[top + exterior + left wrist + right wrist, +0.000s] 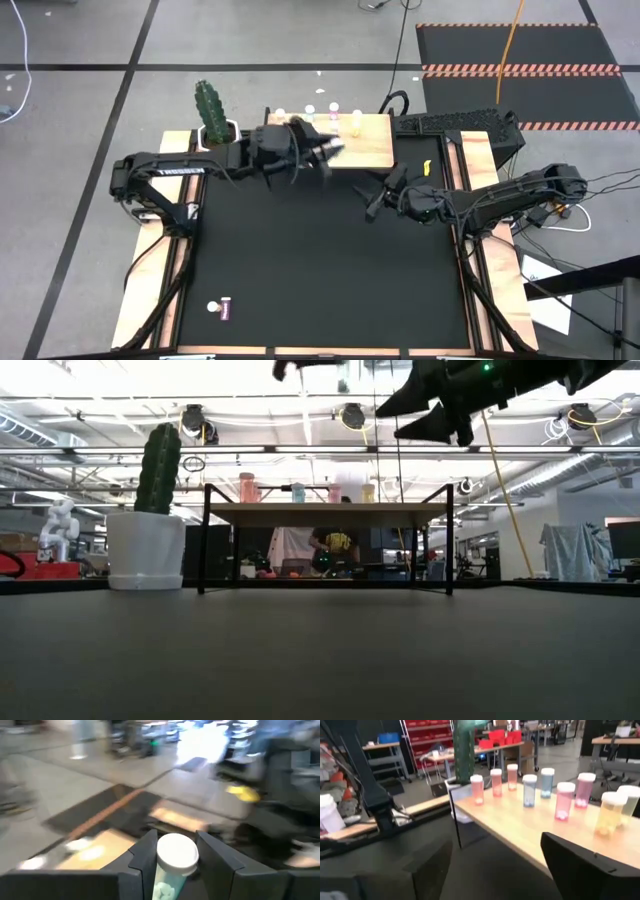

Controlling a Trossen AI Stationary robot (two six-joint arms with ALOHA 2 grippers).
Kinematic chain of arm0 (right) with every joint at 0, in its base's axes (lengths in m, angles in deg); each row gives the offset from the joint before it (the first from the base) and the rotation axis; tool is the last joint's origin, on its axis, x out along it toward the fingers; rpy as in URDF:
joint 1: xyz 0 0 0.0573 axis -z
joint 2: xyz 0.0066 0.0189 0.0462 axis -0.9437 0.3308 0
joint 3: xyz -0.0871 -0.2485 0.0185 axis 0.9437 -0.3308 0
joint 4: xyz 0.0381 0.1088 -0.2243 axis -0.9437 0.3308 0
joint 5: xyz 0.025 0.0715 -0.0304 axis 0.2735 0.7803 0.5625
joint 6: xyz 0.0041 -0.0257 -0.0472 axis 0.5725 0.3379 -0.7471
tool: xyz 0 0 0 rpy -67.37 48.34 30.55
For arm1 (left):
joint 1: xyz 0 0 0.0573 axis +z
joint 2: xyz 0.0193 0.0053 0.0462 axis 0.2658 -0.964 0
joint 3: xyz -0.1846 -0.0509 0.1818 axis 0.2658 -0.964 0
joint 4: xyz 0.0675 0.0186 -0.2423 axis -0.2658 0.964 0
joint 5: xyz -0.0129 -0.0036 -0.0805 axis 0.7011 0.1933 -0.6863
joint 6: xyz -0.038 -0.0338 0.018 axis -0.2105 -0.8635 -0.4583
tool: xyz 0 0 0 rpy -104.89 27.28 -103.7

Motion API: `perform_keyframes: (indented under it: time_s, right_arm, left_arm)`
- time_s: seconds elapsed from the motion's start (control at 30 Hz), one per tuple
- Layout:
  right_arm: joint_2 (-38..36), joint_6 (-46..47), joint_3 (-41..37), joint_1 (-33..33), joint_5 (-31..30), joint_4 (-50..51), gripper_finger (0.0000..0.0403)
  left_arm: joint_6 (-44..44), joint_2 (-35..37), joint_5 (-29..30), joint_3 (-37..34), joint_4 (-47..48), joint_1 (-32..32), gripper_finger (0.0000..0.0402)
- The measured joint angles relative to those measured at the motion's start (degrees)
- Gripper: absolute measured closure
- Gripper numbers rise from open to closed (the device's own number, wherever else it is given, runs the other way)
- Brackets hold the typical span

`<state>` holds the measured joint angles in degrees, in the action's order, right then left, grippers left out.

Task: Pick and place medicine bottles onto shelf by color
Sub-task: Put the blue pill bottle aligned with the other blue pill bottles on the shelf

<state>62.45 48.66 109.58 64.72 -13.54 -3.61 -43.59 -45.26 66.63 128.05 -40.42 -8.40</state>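
The wooden shelf (360, 145) stands at the table's far edge with several white-capped medicine bottles along its top: pink (476, 789), blue (529, 791) and yellow (609, 814). My left gripper (330, 150) hovers over the shelf's left part, shut on a pale blue bottle (175, 855). My right gripper (376, 198) hangs open in front of the shelf's near right corner, with nothing between its fingers (585, 865). A purple bottle (224, 309) lies on the black mat near the front left. My left gripper pinches the pale blue bottle between its two fingers, which lie on opposite sides of the body just under the white cap (176, 851). The fingers come about level from the table's left. The bottle stands roughly upright, cap up, lifted clear above the shelf top.
A white pot with a green cactus (210, 115) stands just left of the shelf. The shelf rests on thin black legs (204, 540), with open space beneath. The wide black mat (320, 270) lies in front. A black keyboard-like object (455, 122) sits right of the shelf.
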Motion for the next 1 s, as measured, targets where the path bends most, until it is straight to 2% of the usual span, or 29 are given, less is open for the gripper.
perform_keyframes:
  time_s: [0.07, 0.13, 0.3, 0.4, 0.5, 0.67, 0.73, 0.87, 1.0]
  right_arm:
    - [0.0, 0.8, 0.0, -0.3, 0.0, 0.7, 0.0093]
    - [0.0, 0.8, 0.0, -0.5, 0.0, 1.4, 0.0089]
    - [0.0, 0.9, 0.0, -0.5, 2.1, 4.3, 0.0089]
    - [0.0, 0.9, 0.0, -0.5, 3.2, 4.8, 0.0089]
    - [0.0, 0.9, 0.0, -0.5, 3.2, 5.1, 0.0089]
    - [0.0, 1.2, 0.0, -0.5, 3.1, 5.2, 0.0089]
    - [0.0, 2.0, 0.0, -0.5, 3.1, 5.8, 0.0089]
    - [0.0, 2.3, 0.0, -0.5, 3.1, 6.4, 0.0090]
    - [0.0, 2.3, 0.0, -0.1, 3.1, 6.4, 0.0090]
  left_arm:
    - [-0.1, 1.5, 3.7, -0.3, 4.1, 1.8, 0.0276]
    - [1.4, 1.9, 5.4, -0.2, 3.2, 3.6, 0.0276]
    - [3.9, 4.8, 5.5, 0.0, 3.9, 7.6, 0.0276]
    - [4.6, 5.6, 5.5, -2.1, 4.9, 9.0, 0.0275]
    - [3.8, 7.4, 5.0, -8.8, 2.1, 10.0, 0.0275]
    - [4.1, 9.4, 1.9, -24.3, -16.1, 10.9, 0.0275]
    - [5.1, 9.5, 0.0, -28.4, -23.8, 11.0, 0.0275]
    - [5.3, 9.3, -3.6, -34.0, -26.6, 12.4, 0.0275]
    - [6.1, 8.9, -7.9, -35.8, -27.2, 13.6, 0.0275]
